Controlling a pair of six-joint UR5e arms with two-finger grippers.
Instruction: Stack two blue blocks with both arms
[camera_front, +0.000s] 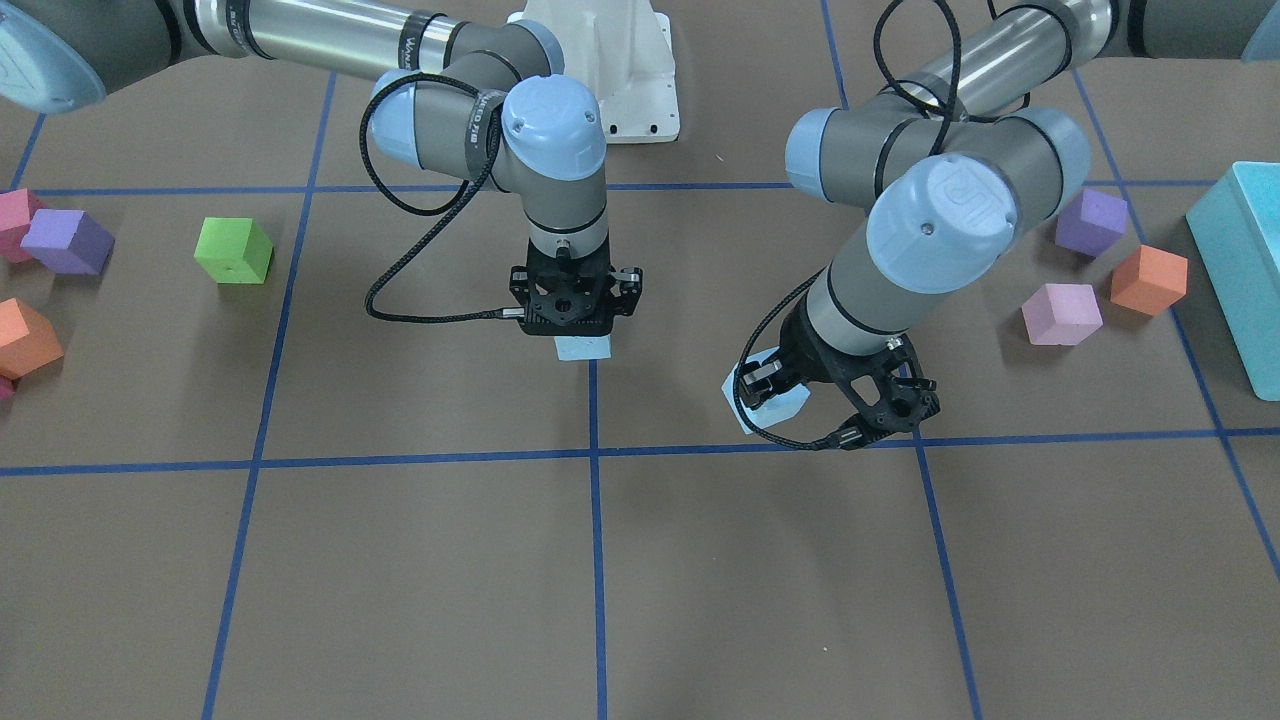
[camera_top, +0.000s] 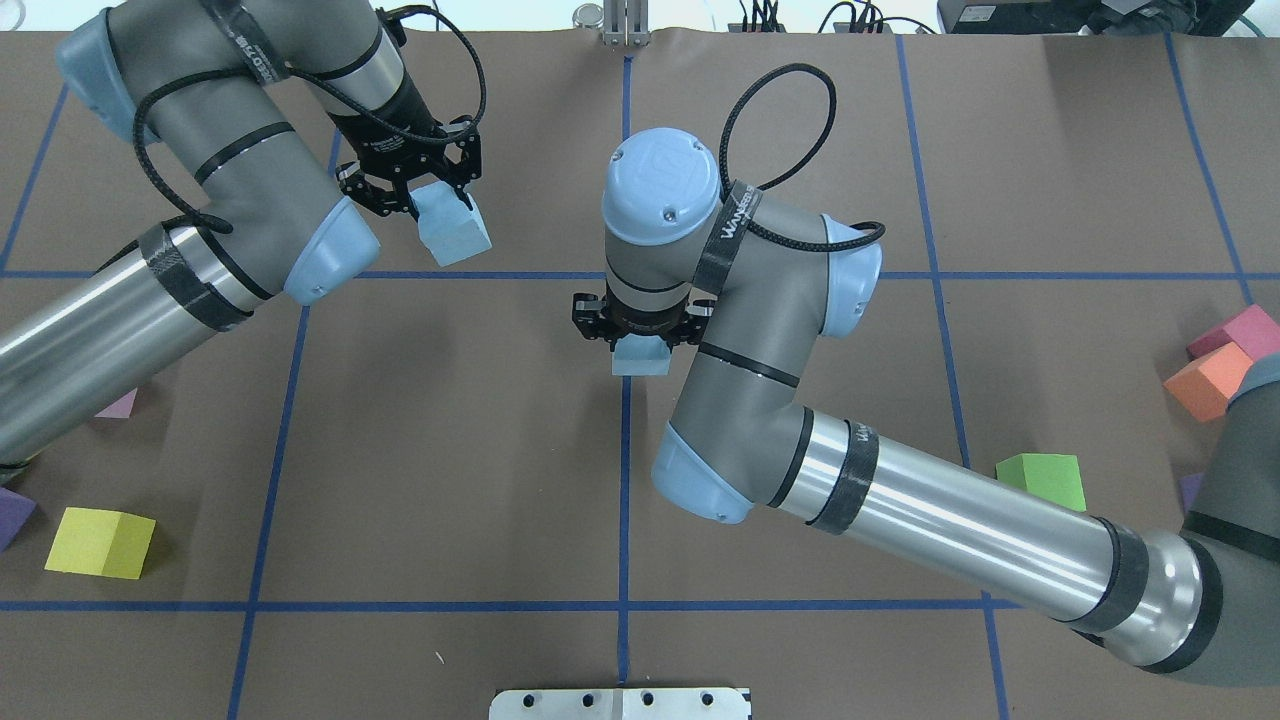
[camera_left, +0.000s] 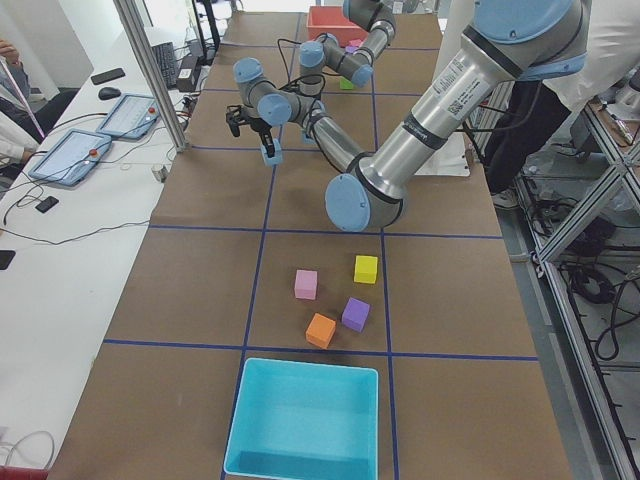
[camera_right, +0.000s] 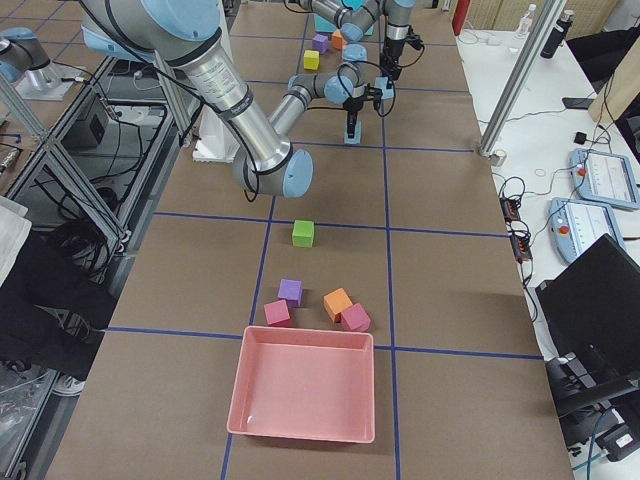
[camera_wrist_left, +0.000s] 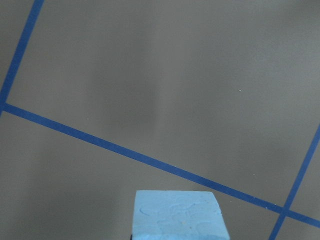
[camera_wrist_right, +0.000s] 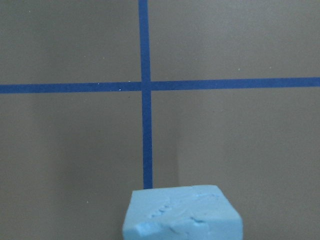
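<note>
Two pale blue foam cubes, one in each gripper. My left gripper (camera_top: 433, 203) is shut on one blue block (camera_top: 458, 236) and holds it tilted above the table to my left of centre; it also shows in the front view (camera_front: 790, 408) and the left wrist view (camera_wrist_left: 177, 215). My right gripper (camera_top: 640, 343) points straight down and is shut on the other blue block (camera_top: 641, 360), above the centre blue line; the block shows in the front view (camera_front: 583, 349) and the right wrist view (camera_wrist_right: 182, 215). The two blocks are well apart.
Blue tape lines grid the brown table. A green cube (camera_front: 233, 250), purple cube (camera_front: 68, 240) and orange cube (camera_front: 25, 338) lie on my right side. A purple cube (camera_front: 1090, 222), orange cube (camera_front: 1148, 280), lilac cube (camera_front: 1062, 314) and turquoise box (camera_front: 1240, 270) lie on my left.
</note>
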